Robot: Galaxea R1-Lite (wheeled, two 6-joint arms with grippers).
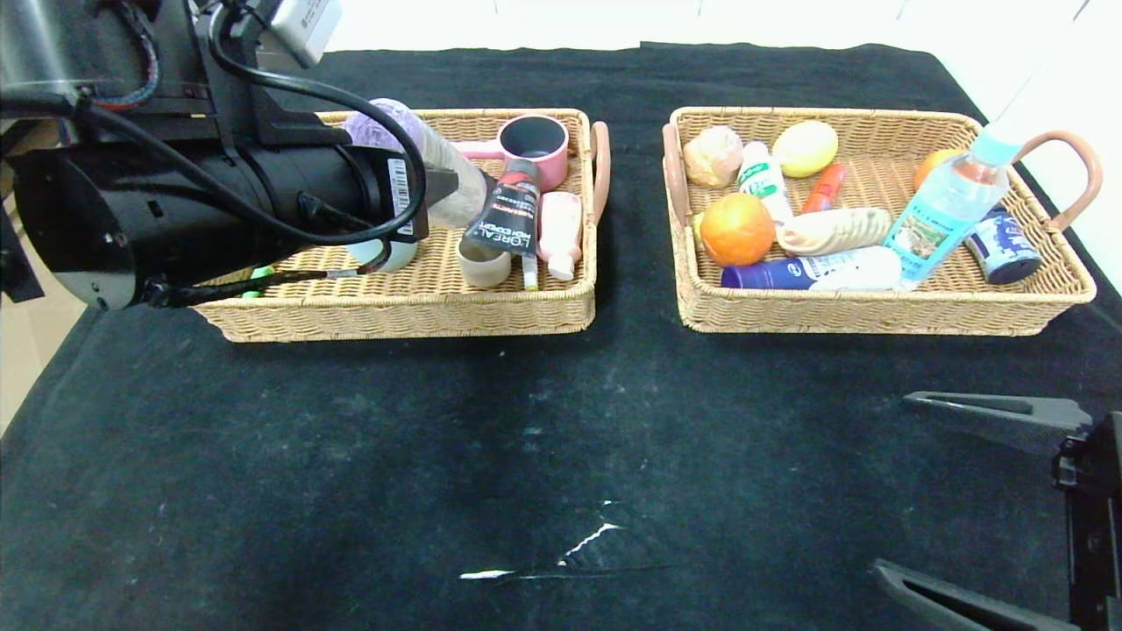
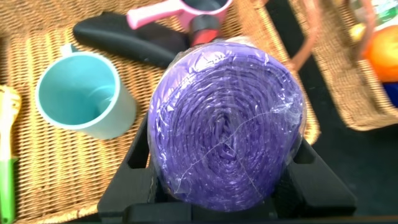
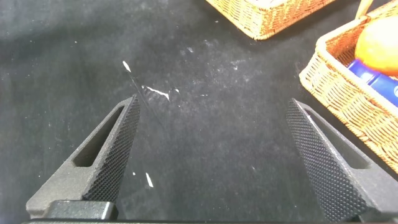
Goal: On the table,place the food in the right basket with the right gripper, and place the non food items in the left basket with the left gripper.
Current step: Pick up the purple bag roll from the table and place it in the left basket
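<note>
Left gripper (image 2: 227, 180) clamped on purple roll (image 2: 227, 124), held between its fingers above left basket (image 1: 412, 302), near teal cup (image 2: 81, 93). Right gripper (image 3: 214, 155) spread wide, low over table (image 1: 351, 456).

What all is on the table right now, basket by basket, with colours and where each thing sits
left basket: one, wicker, table's left
purple roll: one, wrapped, held above left basket
teal mug: one, in left basket
pink cup: one, left basket's far side
black tube: one, in left basket
right basket: one, wicker, table's right
orange: one, right basket's near left
lemon: one, yellow, right basket's far side
water bottle: one, clear, leaning in right basket
left gripper: jaws closed on purple roll
right gripper: jaws open, above bare cloth
</note>
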